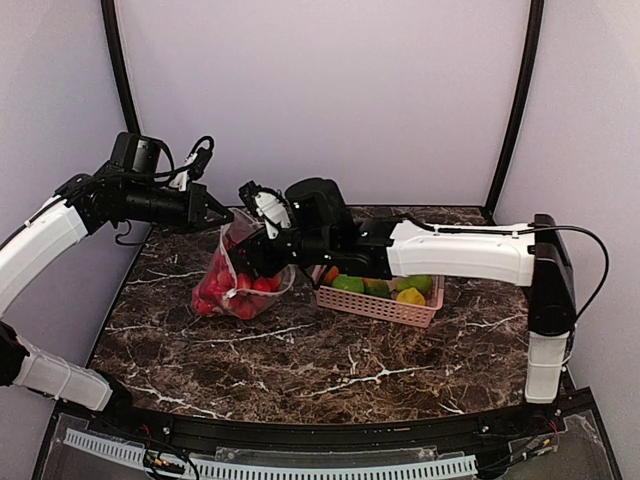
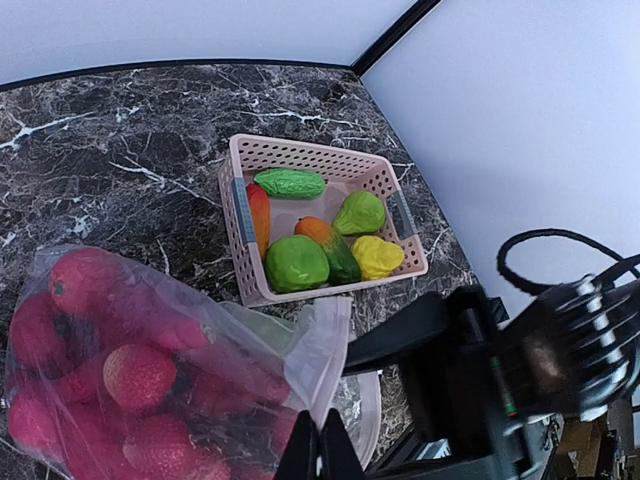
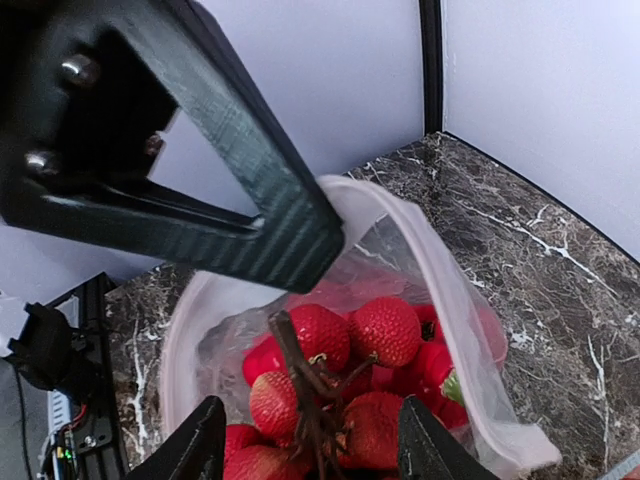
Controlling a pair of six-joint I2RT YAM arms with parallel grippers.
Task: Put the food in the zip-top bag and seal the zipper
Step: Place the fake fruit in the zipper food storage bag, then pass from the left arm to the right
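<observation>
The zip-top bag (image 1: 232, 262) hangs upright over the dark marble table, its lower half full of the food (image 1: 235, 295), glossy red toy fruits. My left gripper (image 1: 222, 216) is shut on the bag's top edge, seen pinched between the fingertips in the left wrist view (image 2: 321, 445). The pale zipper (image 3: 440, 270) runs round the open mouth. My right gripper (image 3: 315, 445) hovers over that mouth with its jaws wide apart. A cluster of red fruits (image 3: 385, 330) on a brown stem lies in the bag between and below them, touching neither finger.
A pink lattice basket (image 1: 375, 305) stands just right of the bag, holding green, yellow and orange toy fruits (image 2: 297, 262). The right arm (image 1: 460, 250) stretches across above it. Pale walls close the table on three sides.
</observation>
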